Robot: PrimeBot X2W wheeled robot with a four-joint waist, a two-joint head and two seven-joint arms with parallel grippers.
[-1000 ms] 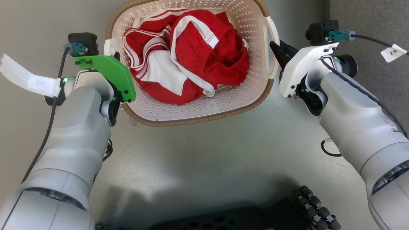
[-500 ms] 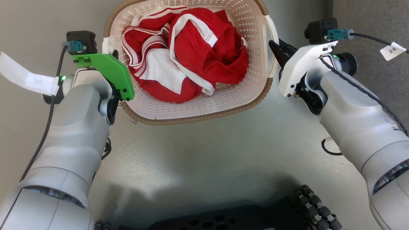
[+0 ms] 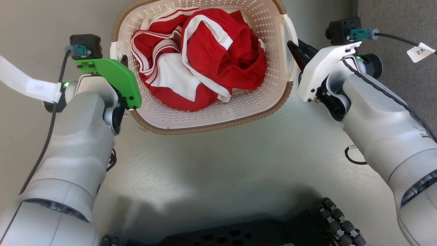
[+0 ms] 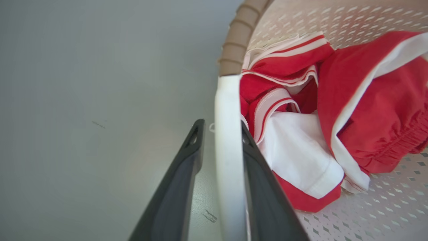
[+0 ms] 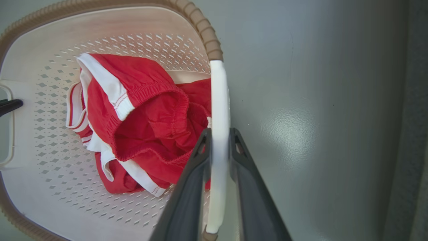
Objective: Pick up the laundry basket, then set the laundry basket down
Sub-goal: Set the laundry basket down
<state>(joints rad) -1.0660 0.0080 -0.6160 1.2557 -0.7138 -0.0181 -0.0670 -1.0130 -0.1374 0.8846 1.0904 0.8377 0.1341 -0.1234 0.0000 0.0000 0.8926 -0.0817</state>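
Observation:
The laundry basket (image 3: pixel 239 102), cream and perforated with a brown woven rim, sits at the top centre of the head view and holds red and white clothes (image 3: pixel 205 58). My left gripper (image 3: pixel 120 60) is at its white left handle, partly hidden behind a green plate. In the left wrist view the left gripper (image 4: pixel 222 129) has one finger on each side of that handle (image 4: pixel 227 100). My right gripper (image 3: pixel 296 51) is at the right handle. The right gripper (image 5: pixel 220 134) is clamped tight on the white handle bar (image 5: pixel 219 93).
Pale grey floor (image 3: pixel 218 171) lies under and around the basket. Darker grey carpet (image 3: pixel 403 20) starts at the far right. My dark base with its rollers (image 3: pixel 338 218) fills the bottom edge. A black cable loop (image 3: pixel 353 157) lies by the right forearm.
The basket and both grippers have shifted together very slightly up and left in the head view. The left gripper has opened wider; the right grip stays the same.

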